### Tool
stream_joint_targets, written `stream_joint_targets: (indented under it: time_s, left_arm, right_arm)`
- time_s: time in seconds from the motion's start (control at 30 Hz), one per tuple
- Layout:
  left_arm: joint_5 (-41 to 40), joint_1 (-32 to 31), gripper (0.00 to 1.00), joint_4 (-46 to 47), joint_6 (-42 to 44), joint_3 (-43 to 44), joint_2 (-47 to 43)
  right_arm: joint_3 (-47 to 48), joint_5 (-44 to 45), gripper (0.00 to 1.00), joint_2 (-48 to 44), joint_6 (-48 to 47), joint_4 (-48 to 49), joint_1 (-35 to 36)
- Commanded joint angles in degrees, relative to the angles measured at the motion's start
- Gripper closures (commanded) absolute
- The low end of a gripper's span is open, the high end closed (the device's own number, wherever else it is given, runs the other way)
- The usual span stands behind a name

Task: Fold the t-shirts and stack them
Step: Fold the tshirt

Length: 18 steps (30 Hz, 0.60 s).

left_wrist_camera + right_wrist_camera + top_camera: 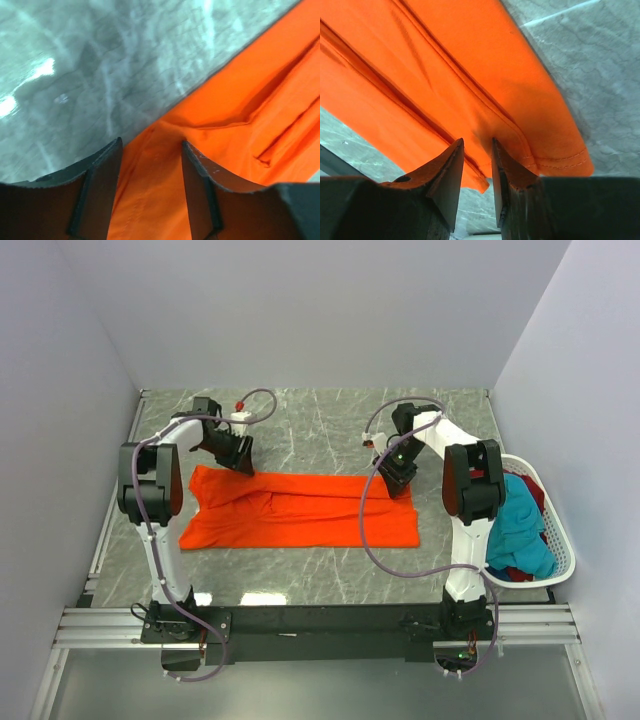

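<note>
While the teal t-shirt (pixel 520 530) and a dark red t-shirt (pixel 513 573) sit heaped in the white basket (pixel 566 545) at the table's (pixel 330 420) right edge, we work on the orange t-shirt (pixel 300 515). It lies flat across the middle of the table, its long side parallel to the near edge.

Both arms reach over it to its far edge. The left gripper (pixel 150 145) is at the shirt's far edge, some way in from the far-left corner, jaws spread wide with a raised peak of cloth between them, not yet pinched. The right gripper (pixel 476 142) is at the far-right corner by the stitched hem. Its jaws are drawn close with a seam of cloth running into the gap, and we cannot tell whether it is truly clamped.

We judge the step to be taking hold of the far edge for a lengthwise fold toward the near edge. To do it well:

- The left jaws should close fully on that peak, catching every layer.
- Both arms should then lift low and together, keeping the far edge taut between them.
- They should lay it square on the near hem before letting go, so no sleeve or crease bunches underneath.
</note>
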Motion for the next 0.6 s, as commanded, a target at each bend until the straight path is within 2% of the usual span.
stream_joint_targets:
  time_s: [0.0,0.13,0.17,0.23,0.27,0.4,0.57]
  left_arm:
    - [3.22,-0.81,0.45,-0.19,-0.92,1.66,-1.02]
    - [3.92,-1.08,0.57,0.07,-0.92,0.96,-2.77]
    - [4.10,-1.08,0.65,0.16,-0.75,0.61,-3.39]
    - [4.37,-1.08,0.73,0.42,-0.49,-0.45,-5.14]
    - [4.37,-1.08,0.82,0.33,-0.31,-1.15,-5.68]
    - [5.42,-1.08,0.97,-0.02,0.83,-3.78,-9.72]
    - [7.09,-1.17,0.99,-2.91,3.02,-8.70,-15.26]
  right_arm:
    - [-0.29,0.01,0.64,-4.02,-1.20,-1.60,-0.33]
    - [-0.20,0.19,0.64,-4.55,-1.46,-1.86,-0.42]
    - [-0.29,0.19,0.64,-4.55,-1.46,-1.78,-0.42]
    - [-0.37,0.19,0.64,-4.73,-1.46,-1.78,-0.42]
    - [-0.37,0.19,0.64,-4.82,-1.46,-1.78,-0.42]
    - [-0.29,0.19,0.64,-4.99,-1.38,-1.60,-0.42]
    - [0.24,0.36,0.64,-5.61,-1.64,-1.95,-0.77]
